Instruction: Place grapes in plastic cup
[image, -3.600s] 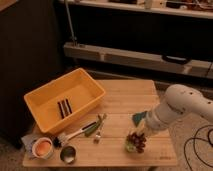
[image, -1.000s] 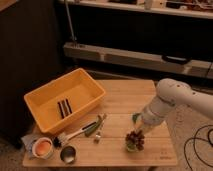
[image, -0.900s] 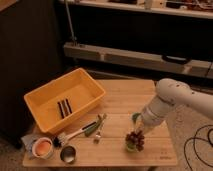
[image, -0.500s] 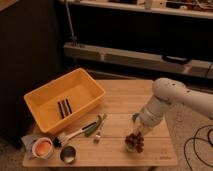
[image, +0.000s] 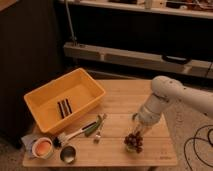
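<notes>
Because the dark reddish-purple bunch of grapes is soft and easily bruised, the white arm's gripper, directly above it, should release it gently.

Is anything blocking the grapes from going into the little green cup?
Nothing visible does. The end effector is right above the grapes, which cover the plastic cup near the table's front right edge.

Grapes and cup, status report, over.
Gripper low at the table's front right, right above the grapes. Grapes sit at the plastic cup, cup mostly hidden. Brush lies well left, nothing blocking.
</notes>
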